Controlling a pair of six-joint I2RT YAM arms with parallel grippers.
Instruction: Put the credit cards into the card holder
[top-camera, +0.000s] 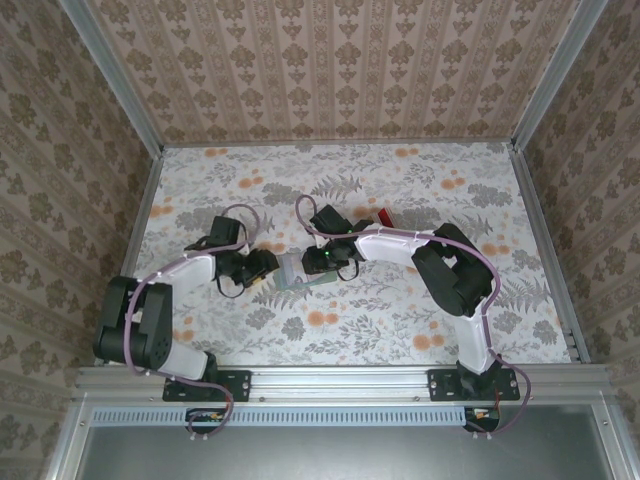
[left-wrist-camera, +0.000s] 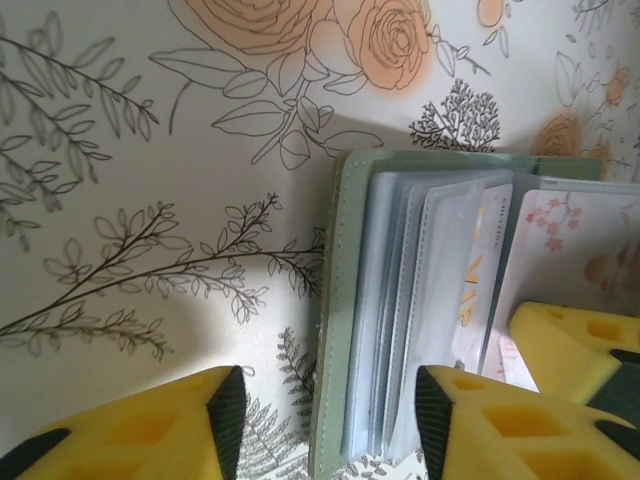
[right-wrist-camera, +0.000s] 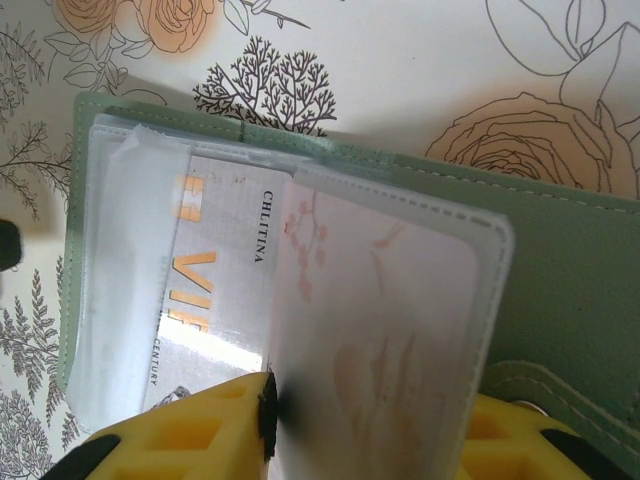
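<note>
While my left claw (left-wrist-camera: 328, 412) stands spread, one finger over the table (left-wrist-camera: 150, 200) and one over the card holder (left-wrist-camera: 333, 330), my right claw (right-wrist-camera: 368, 425) pinches a clear sleeve (right-wrist-camera: 400, 300) showing a pale floral print. The holder lies open mid-table between both claws, with a white gold-lettered card (right-wrist-camera: 215, 290) in another sleeve. A red card (top-camera: 385, 217) lies beyond my right arm.

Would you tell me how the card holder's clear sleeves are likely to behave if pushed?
Probably floppy: the clear sleeves fan out unevenly. Likely slippery, being glossy plastic. The card holder looks thin, so it may slide.
</note>
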